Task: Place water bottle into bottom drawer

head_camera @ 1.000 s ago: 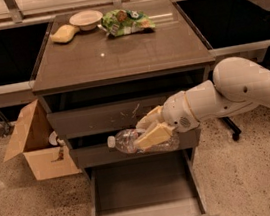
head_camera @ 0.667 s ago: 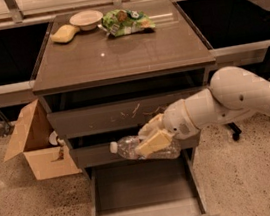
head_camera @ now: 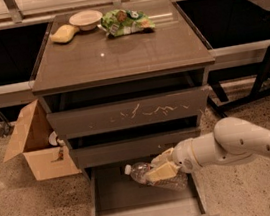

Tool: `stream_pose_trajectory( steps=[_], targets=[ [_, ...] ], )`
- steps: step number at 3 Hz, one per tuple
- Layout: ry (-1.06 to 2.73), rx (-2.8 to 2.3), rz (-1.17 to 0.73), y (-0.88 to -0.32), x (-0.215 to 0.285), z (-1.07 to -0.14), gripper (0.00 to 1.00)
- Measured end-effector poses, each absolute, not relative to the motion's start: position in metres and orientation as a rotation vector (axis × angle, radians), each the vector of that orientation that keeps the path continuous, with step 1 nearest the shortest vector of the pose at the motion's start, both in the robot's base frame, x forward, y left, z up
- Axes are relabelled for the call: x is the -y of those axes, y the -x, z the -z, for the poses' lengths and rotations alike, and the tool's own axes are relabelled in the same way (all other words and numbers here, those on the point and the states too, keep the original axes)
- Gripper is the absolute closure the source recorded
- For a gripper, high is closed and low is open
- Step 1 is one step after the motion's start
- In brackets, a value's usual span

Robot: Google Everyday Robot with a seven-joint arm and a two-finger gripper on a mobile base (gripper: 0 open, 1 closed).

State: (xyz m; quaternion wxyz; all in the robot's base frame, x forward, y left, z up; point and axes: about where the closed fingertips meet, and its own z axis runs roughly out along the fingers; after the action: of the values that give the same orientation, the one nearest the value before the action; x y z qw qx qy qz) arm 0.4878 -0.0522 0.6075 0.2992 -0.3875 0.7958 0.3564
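The clear crinkly water bottle (head_camera: 146,174) with a white cap lies sideways in my gripper (head_camera: 161,166), cap pointing left. The gripper's tan fingers (head_camera: 160,173) are closed around the bottle's body. It hangs just over the rear right part of the open bottom drawer (head_camera: 141,214), whose smooth grey floor shows below. My white arm (head_camera: 246,144) reaches in from the right. The bottle's label is hidden by the fingers.
The cabinet top (head_camera: 116,52) holds a white bowl (head_camera: 85,19), a yellow pear-shaped thing and a green snack bag (head_camera: 126,22). The white-scratched top drawer front (head_camera: 131,114) and middle drawer (head_camera: 131,148) stand slightly out. An open cardboard box (head_camera: 39,144) sits left.
My gripper has lowered with the bottle from in front of the middle drawer down to just above the open bottom drawer's floor.
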Motion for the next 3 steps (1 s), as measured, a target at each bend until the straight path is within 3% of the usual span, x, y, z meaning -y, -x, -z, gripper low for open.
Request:
stream_pose_trajectory(
  steps=[1, 3],
  targets=[
    [0.934, -2.165, -0.992, -0.491, 0.058, -0.538, 1.0],
    [0.892, -2.194, -1.03, -0.488, 0.057, -0.509, 1.0]
  ],
)
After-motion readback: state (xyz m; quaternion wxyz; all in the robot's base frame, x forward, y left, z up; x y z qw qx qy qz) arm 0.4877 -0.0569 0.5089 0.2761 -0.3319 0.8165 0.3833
